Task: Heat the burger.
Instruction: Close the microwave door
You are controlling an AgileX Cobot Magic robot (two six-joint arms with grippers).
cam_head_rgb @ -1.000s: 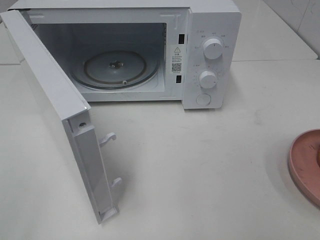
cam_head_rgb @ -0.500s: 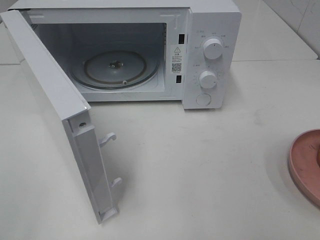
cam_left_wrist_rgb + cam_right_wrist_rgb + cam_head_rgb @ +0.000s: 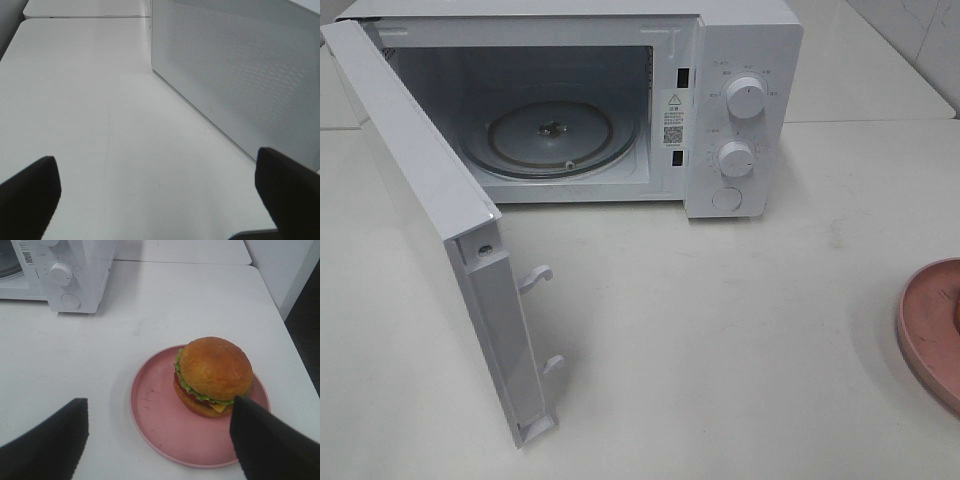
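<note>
While you look down from up high, you see one white microwave [image 3: 620, 100] on the white table [image 3: 740, 330]. Its door [image 3: 430, 220] hangs wide open on the left side. Inside sits one round glass tray [image 3: 552, 140]. On its front panel you can count two round knobs [image 3: 746, 98], one above the other, and one round button [image 3: 727, 198] under them.

You have one burger [image 3: 214, 376] and one pink plate [image 3: 160, 425]. The burger stands upright on the plate, bun top up, its tall way going straight up. It sits off the plate's middle, toward one side. You can see green lettuce, red tomato and yellow cheese under the bun. The plate rests on the table to the right of the microwave and well apart from it. From up high you only see its rim at the right edge.

Your right fingers [image 3: 45, 445] stand wide apart over the plate's near side, holding nothing. Your left fingers [image 3: 27, 195] stand wide apart too, over bare table beside the open door, holding nothing.
</note>
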